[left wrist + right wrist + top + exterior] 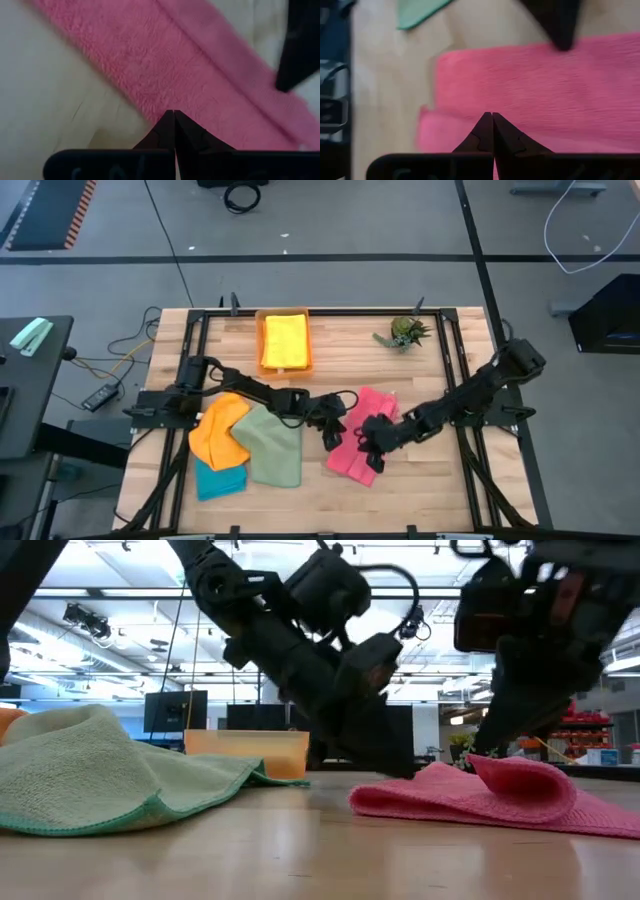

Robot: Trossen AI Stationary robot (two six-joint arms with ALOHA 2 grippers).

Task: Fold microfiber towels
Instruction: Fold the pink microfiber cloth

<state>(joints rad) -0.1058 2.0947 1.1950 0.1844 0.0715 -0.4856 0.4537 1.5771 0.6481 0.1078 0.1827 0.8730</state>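
Pink microfiber, the pink towel (362,442) lies near the middle of the wooden counter (430,490), folded over on itself, with one fold rising as a soft hump in the low view. Both arms meet over it. The left end effector (330,427) is at the towel's left edge, its two fingers pressed fully together with the tips at the cloth; the left wrist view shows no fabric caught between them. The right end effector (370,448) is over the towel's lower middle, fingers likewise closed tip to tip just above the pink surface, holding nothing that can be seen.

To the left, the sage green towel (272,444) lies spread, partly overlapping the orange towel (220,430), and the teal towel (220,478) shows beneath both. At the counter's far edge, the yellow towel (285,340) sits folded inside the orange tray (262,340). The small green plant (405,333) stands to the tray's right, well apart from the towels.
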